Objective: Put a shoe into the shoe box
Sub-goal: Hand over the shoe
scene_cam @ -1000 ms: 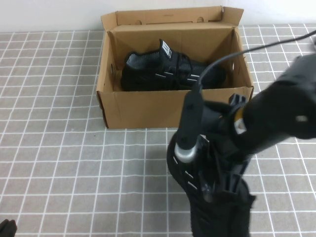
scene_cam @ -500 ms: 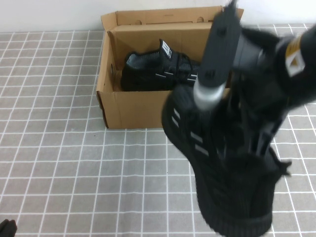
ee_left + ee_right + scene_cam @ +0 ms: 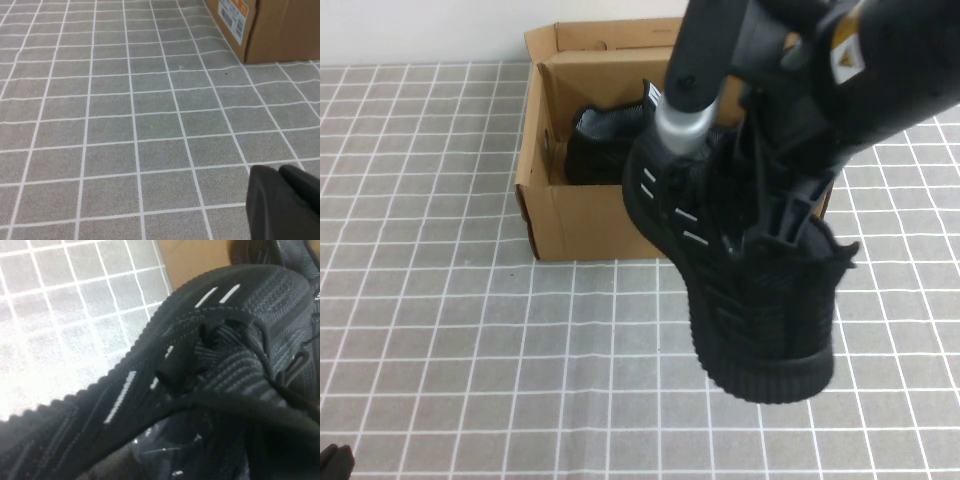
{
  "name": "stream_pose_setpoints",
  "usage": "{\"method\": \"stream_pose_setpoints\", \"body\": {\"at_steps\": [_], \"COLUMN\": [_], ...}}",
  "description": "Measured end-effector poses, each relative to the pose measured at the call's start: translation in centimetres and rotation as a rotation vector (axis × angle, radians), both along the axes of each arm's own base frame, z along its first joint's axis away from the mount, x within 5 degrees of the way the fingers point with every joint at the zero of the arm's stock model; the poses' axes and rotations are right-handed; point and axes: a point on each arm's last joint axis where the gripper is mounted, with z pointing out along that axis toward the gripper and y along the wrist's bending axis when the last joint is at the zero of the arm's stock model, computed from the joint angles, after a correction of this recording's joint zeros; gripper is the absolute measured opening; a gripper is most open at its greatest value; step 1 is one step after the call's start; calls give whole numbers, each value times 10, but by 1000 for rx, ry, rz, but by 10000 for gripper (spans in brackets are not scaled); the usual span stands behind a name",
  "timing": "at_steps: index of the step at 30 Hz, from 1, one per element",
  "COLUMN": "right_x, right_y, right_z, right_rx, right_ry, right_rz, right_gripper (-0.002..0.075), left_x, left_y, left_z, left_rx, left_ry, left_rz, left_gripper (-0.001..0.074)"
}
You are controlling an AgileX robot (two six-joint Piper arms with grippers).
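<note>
The shoe [image 3: 752, 310], a black knit sneaker with white side dashes, hangs in the air just in front of the shoe box [image 3: 582, 222], with its toe over the box's front wall. My right gripper [image 3: 776, 216] is shut on its collar from above. In the right wrist view the shoe [image 3: 225, 340] fills the frame and hides the jaws. The brown cardboard box stands open at the back of the table. My left gripper [image 3: 332, 462] rests shut at the near left corner, and its black fingertips [image 3: 280, 202] press together above the tiles.
A matching black sneaker [image 3: 600, 140] with a striped white tab lies inside the box along its back wall. A grey tiled cloth [image 3: 430, 300] covers the table. The box's labelled corner [image 3: 235, 15] shows far from the left gripper.
The right arm has lifted the shoe off the table and carried it up and toward the box. The left arm has not moved.
</note>
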Motion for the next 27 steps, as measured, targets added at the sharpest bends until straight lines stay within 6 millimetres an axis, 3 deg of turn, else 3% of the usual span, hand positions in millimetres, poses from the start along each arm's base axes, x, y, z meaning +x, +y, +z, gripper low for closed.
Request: {"method": "stream_pose_setpoints", "body": {"at_steps": [11,20,22,27], "right_x": [10,9,9,7], "right_y": [9,9,10,11], "right_z": [-12,-12,-12,-12], "right_rx": [-35,-29,-25,-4], "right_ry": [-4,1,6,26], "right_rz": [21,23,24,31], "right_gripper": [-5,-6,-6,-6], "left_x": [0,1,3,5], "left_y": [1,7,4,0], "left_z": [0,2,7,30], "left_rx": [20,233,146,-312], "left_ry": [-3,-49,-96,-283], "left_rz": [1,6,9,46], "left_gripper": [-1,-1,-1,-1]}}
